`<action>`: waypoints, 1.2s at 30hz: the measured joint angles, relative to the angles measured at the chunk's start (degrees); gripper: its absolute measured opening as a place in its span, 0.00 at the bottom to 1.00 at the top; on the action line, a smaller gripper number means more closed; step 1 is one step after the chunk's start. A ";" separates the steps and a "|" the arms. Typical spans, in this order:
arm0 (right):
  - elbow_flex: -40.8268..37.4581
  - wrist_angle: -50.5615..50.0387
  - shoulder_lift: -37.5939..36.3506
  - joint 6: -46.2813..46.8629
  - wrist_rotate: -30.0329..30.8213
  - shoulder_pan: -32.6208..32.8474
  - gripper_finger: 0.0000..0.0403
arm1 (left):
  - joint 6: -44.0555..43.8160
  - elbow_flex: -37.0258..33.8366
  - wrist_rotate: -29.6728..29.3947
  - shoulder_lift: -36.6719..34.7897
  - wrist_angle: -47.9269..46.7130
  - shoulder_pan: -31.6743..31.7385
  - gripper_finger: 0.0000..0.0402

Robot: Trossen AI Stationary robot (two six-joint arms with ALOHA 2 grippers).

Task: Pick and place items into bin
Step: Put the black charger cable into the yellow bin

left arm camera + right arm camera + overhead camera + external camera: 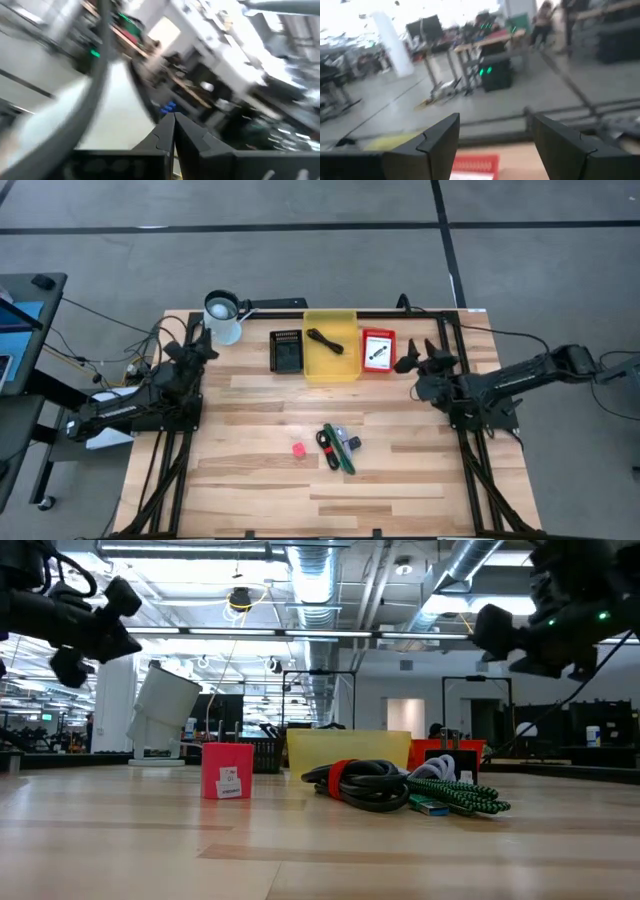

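On the table's near middle lies a heap: a black coiled cable (328,446) with a red band, a green-and-black braided cord and a small silver-grey part (352,444). A pink-red cube (298,449) stands to their left. The yellow bin (346,365) sits at the far middle with a black cord (325,340) in it. My left gripper (203,338) is shut above the far left of the table. My right gripper (418,358) hangs open at the far right, near a red box (378,350) that holds a white-and-black piece. Neither gripper holds anything.
A black tray (287,352) lies just left of the bin. A white cup (223,317) stands at the far left corner, close to my left gripper. The wood around the heap and toward the near edge is bare.
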 joint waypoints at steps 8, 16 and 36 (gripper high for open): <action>0.02 3.02 9.34 -2.28 7.60 3.97 0.60 | 4.03 0.00 -7.71 0.11 -2.61 -0.01 0.00; 0.93 7.58 16.29 -10.11 8.03 4.04 0.60 | -1.88 0.00 8.26 0.42 2.99 0.18 0.00; 2.62 8.03 17.09 -10.79 8.01 3.46 0.60 | 19.81 12.65 59.89 27.23 9.89 -0.03 0.00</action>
